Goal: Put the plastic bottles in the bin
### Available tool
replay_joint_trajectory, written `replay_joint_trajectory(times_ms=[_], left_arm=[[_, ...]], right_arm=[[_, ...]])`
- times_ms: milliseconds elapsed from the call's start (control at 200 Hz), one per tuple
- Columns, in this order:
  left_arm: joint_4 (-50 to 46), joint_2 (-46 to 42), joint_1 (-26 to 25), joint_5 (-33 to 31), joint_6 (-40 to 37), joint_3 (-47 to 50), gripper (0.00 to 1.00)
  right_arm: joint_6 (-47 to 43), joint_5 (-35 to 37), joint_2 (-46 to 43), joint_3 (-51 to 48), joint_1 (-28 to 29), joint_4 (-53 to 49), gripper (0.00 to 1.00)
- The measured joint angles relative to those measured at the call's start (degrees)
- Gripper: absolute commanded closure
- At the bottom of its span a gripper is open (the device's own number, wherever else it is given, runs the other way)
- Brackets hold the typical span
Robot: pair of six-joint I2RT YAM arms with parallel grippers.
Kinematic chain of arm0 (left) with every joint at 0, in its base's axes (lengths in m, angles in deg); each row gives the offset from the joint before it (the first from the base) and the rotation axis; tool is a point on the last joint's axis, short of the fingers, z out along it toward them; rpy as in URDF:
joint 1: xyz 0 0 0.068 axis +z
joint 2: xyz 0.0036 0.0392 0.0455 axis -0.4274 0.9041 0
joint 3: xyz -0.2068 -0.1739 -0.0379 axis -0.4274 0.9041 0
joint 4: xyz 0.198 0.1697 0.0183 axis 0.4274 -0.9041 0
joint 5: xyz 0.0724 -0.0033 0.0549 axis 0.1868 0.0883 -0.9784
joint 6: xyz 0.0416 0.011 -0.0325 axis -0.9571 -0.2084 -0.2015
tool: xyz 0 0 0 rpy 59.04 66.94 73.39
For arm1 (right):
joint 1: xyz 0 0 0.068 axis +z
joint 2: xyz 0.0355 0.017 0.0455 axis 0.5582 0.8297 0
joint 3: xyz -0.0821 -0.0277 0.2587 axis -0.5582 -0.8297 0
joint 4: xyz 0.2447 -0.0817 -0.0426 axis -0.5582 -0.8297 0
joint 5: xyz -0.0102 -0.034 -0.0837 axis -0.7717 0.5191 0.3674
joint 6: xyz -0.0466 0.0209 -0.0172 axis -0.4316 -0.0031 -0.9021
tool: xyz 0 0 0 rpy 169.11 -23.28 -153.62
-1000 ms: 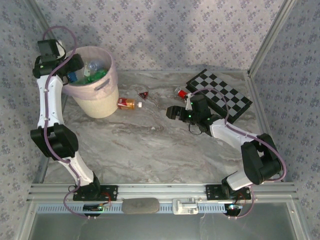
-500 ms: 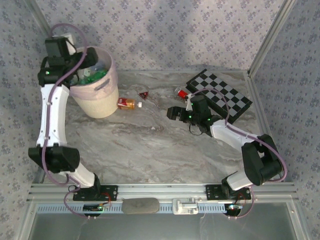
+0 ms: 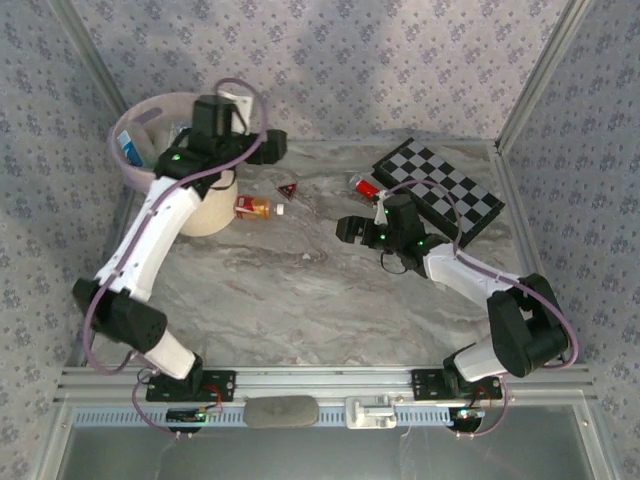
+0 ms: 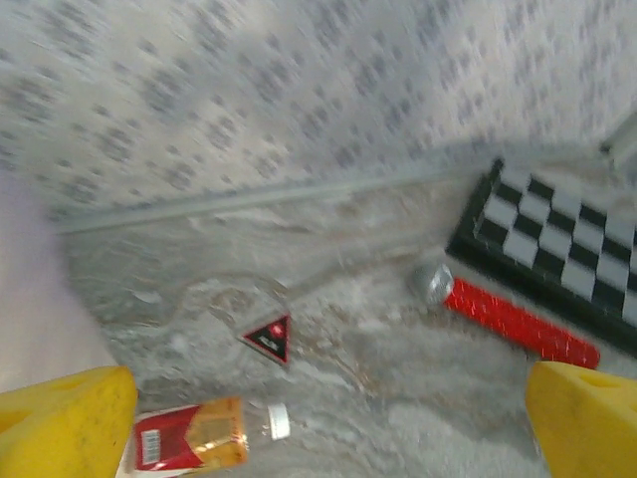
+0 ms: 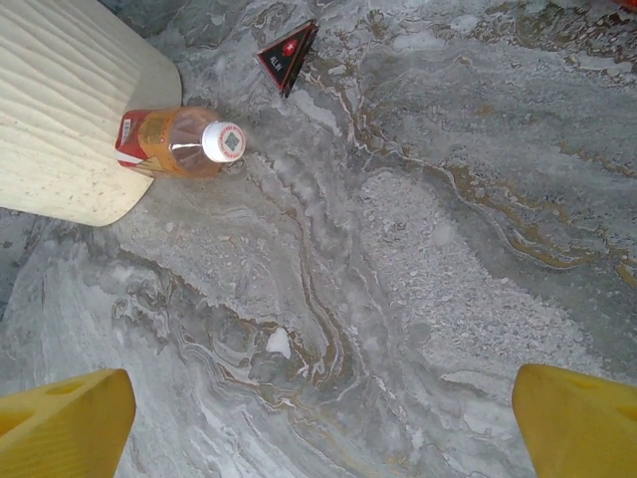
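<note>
One plastic bottle (image 3: pixel 255 207) with a red label and amber contents lies on its side against the bin's right foot; it also shows as the bottle (image 4: pixel 194 436) and the bottle (image 5: pixel 179 142), white cap pointing right. The pale pink bin (image 3: pixel 135 120) stands at the back left, with a blue-labelled bottle (image 3: pixel 132 150) inside it. My left gripper (image 3: pixel 274 148) hangs open and empty just right of the bin, above the lying bottle; its yellow fingers (image 4: pixel 65 423) are wide apart. My right gripper (image 3: pixel 346 227) is open over bare table, right of that bottle, fingers (image 5: pixel 577 423) spread.
A small red-and-black triangle (image 3: pixel 288 190) lies just beyond the bottle. A long red bar (image 4: pixel 518 324) rests against the black-and-white chessboard (image 3: pixel 440 190) at the back right. Patterned walls close the back and both sides. The marble table (image 3: pixel 300 290) lies open in the middle and front.
My left arm has swung right from over the bin, and its gripper now hangs beside the bin's right side. The right arm has hardly moved.
</note>
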Motion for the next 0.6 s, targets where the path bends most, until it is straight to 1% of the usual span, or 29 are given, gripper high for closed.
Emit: replay_joint_trajectory(times_ms=[95, 185, 325, 435, 600], left_arm=[[-3.5, 7.2, -1.7, 0.5, -3.2, -5.4, 0.00], [-7.1, 13.2, -2.2, 0.5, -5.9, -9.6, 0.00], [-10.3, 20.9, -2.1, -0.1, -10.4, -12.8, 0.00], [-12.1, 26.1, -2.1, -2.9, -14.2, -14.3, 0.00], [-15.4, 34.7, -1.6, -6.5, -19.3, -20.3, 0.00]], right_arm=[[0.0, 0.3, -0.7, -0.2, 0.0, 0.0, 0.01], [0.0, 0.5, -1.1, -0.2, 0.0, 0.0, 0.01], [0.0, 1.1, -1.6, -0.6, 0.0, 0.0, 0.01], [0.0, 1.4, -1.9, -0.9, 0.0, -0.1, 0.01], [-0.4, 1.9, -2.2, -1.0, 0.0, -0.5, 0.01]])
